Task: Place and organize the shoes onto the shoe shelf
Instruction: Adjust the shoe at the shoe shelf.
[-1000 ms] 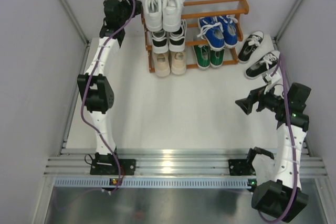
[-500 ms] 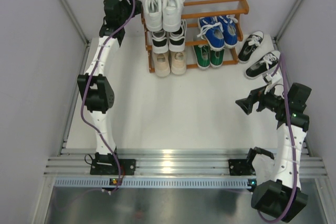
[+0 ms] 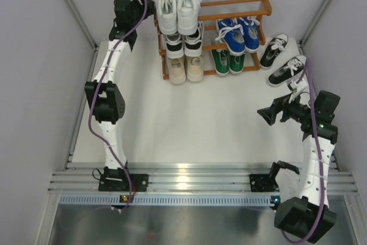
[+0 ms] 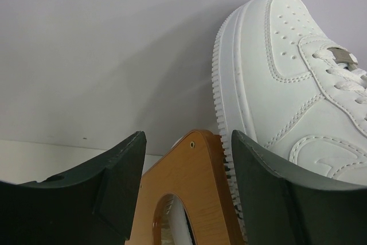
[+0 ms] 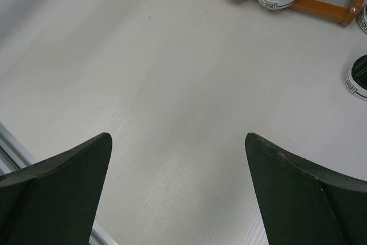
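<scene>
Shelf [image 3: 235,2]: stands at the middle of the far edge of the table [image 3: 189,124]; I count five pairs on it.
White pair [image 3: 186,7]: top tier, left half, side by side, toes pointing to the far edge.
Shelved black pair [image 3: 193,41]: middle tier, left half, directly under the white pair.
Beige pair [image 3: 176,68]: bottom tier, left half.
Blue pair [image 3: 235,35]: middle tier, right half.
Green pair [image 3: 221,60]: bottom tier, right half, heels facing me.
Loose black pair [image 3: 287,70]: on the table just right of the shelf, near the far right corner, both shoes angled and a little apart.
Left gripper [image 4: 186,139]: up at the shelf's top left corner, released and grasping nothing. Through its camera I see the jaws apart with the shelf's wooden end post [image 4: 189,182] between them. One finger [image 4: 269,193] sits just beside the left white shoe's sole; I cannot tell whether it touches.
Right gripper [image 5: 178,136]: released, jaws spread wide, nothing between them. It hangs over the table near the right edge, on my side of the loose black pair.
</scene>
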`<state>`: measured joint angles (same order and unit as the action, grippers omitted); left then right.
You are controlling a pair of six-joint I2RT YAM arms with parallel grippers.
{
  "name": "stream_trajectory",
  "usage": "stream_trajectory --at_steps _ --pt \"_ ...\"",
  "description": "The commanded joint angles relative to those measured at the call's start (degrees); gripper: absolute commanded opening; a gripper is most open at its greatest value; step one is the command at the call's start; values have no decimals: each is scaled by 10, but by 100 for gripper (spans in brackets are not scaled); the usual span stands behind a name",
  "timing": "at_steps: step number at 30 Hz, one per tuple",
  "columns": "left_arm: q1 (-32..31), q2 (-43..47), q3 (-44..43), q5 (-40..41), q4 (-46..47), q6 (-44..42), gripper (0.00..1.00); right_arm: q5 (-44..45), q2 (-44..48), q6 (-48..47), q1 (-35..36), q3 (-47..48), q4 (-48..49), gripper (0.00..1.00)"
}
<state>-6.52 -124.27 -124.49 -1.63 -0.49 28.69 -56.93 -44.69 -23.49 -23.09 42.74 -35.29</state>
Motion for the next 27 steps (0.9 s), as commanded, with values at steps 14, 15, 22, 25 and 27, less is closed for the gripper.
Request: stream_trajectory --at_steps 14,15,22,25,27 --pt "-2 7 -14 -109 37 23 66 -18 5 -14 -12 -1 9 99" --pt "-3 3 -15 -114 37 23 66 -18 4 -14 -12 0 8 100" --pt "-9 -4 -20 -127 36 30 66 -18 5 -16 -13 0 8 100" --pt "-9 -5 -22 -126 35 34 66 -18 5 -15 -13 0 8 99" --pt "-10 -6 -23 -124 34 36 66 -18 5 -15 -13 0 8 99"
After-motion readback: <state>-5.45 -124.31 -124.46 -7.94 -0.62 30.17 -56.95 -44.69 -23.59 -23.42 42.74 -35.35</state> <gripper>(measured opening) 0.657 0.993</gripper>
